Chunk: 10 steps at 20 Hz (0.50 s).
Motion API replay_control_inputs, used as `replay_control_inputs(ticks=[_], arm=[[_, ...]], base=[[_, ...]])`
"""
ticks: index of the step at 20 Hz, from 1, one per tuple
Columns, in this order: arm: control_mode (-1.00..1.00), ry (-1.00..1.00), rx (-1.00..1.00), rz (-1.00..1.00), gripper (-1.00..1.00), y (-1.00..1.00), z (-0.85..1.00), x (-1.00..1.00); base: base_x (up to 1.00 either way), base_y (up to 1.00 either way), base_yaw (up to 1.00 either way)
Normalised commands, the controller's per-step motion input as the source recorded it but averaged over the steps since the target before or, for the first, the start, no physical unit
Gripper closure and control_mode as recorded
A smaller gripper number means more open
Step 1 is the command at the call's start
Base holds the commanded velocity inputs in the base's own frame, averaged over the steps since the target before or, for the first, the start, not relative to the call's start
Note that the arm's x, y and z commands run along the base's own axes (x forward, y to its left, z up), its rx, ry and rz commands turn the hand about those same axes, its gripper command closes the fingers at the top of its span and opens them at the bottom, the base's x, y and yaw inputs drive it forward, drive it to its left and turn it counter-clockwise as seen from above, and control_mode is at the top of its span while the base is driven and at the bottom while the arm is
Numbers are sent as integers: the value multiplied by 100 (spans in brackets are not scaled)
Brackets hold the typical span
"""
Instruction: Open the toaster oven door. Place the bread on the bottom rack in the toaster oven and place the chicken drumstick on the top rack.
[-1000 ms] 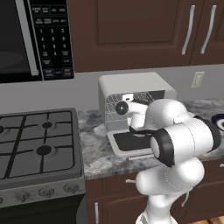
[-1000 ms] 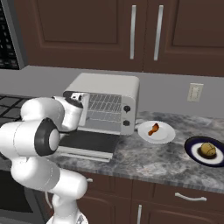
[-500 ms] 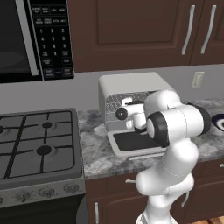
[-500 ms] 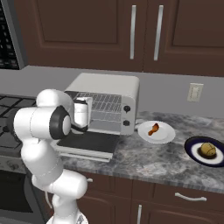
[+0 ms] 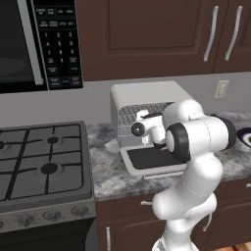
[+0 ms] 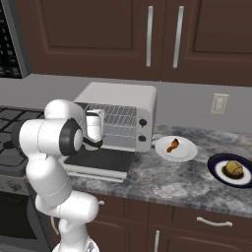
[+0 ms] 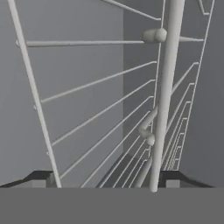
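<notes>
Reaching into the toaster oven [image 6: 120, 115], end effector [image 7: 105, 177] fingers spread among rack wires; no legible labels.

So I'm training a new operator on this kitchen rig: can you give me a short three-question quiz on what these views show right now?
1. True or false: the toaster oven door is shut.
2. The chicken drumstick lies on: A) the white plate, B) the top rack, C) the stove.
3. Fill in: the gripper is right at the mouth of the ____.

Key: 1. false, it lies folded down flat. 2. A. 3. toaster oven; the hand view looks close along the rack wires.
</notes>
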Motion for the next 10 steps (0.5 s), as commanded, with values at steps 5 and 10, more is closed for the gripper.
replay_control_inputs(ticks=[5,10], arm=[[-100,11,0,0,100,0,0,2],[-100,28,0,0,100,0,0,-45]], base=[[0,0,0],[0,0,0]])
